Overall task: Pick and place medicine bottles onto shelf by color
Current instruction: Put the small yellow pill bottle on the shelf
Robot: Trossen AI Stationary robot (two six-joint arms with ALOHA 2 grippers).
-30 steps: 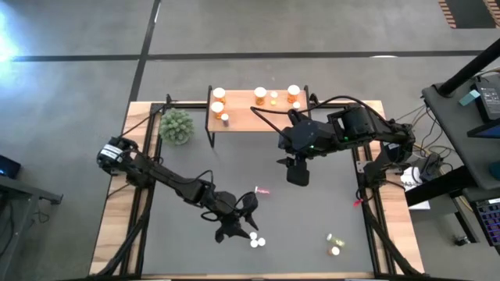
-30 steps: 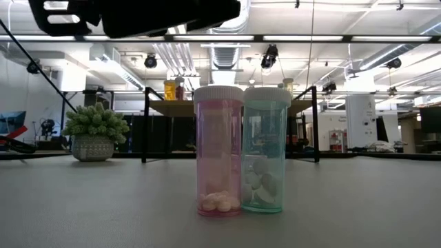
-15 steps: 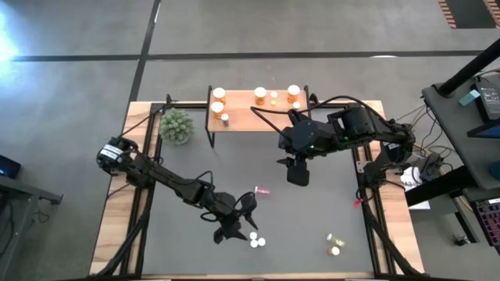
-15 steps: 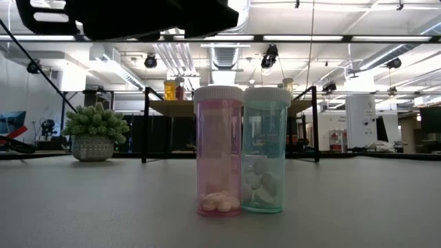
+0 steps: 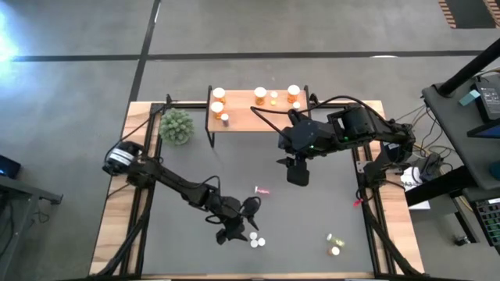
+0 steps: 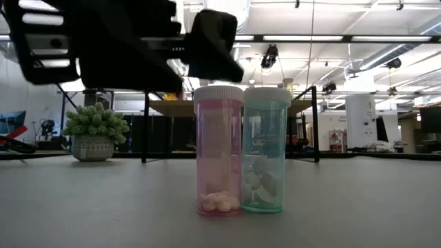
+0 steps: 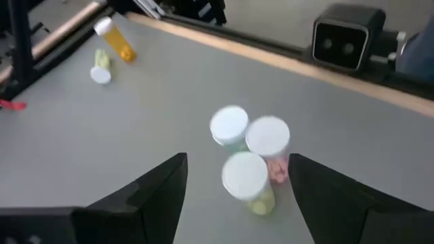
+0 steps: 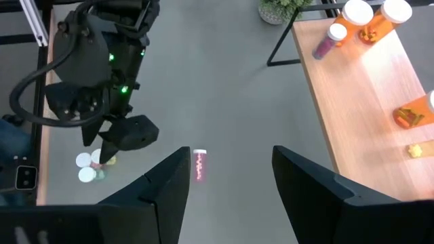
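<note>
Three upright medicine bottles with white caps stand bunched on the grey mat near its front edge: a pink one (image 7: 269, 139), a teal one (image 7: 229, 125) and a yellow-green one (image 7: 247, 177). The low view shows the pink one (image 6: 219, 151) and the teal one (image 6: 265, 151) side by side. My left gripper (image 7: 237, 166) hangs open just above and left of the bunch (image 5: 255, 240), slanting down, with the yellow-green bottle between its fingertips, apart from both. My right gripper (image 5: 298, 176) hangs open high over the mat's middle. The shelf (image 5: 242, 117) at the far edge carries several orange bottles.
A small pink bottle (image 5: 262, 190) lies on its side mid-mat. An orange bottle (image 5: 335, 250) and a small yellow-green one (image 5: 330, 237) lie at the near right. A green potted plant (image 5: 176, 126) stands left of the shelf. The low camera (image 7: 342, 34) sits at the near edge.
My left gripper has come down toward the three bunched bottles; in the low view its dark body has sunk from the top edge to the level of the caps. The bottles have not moved.
</note>
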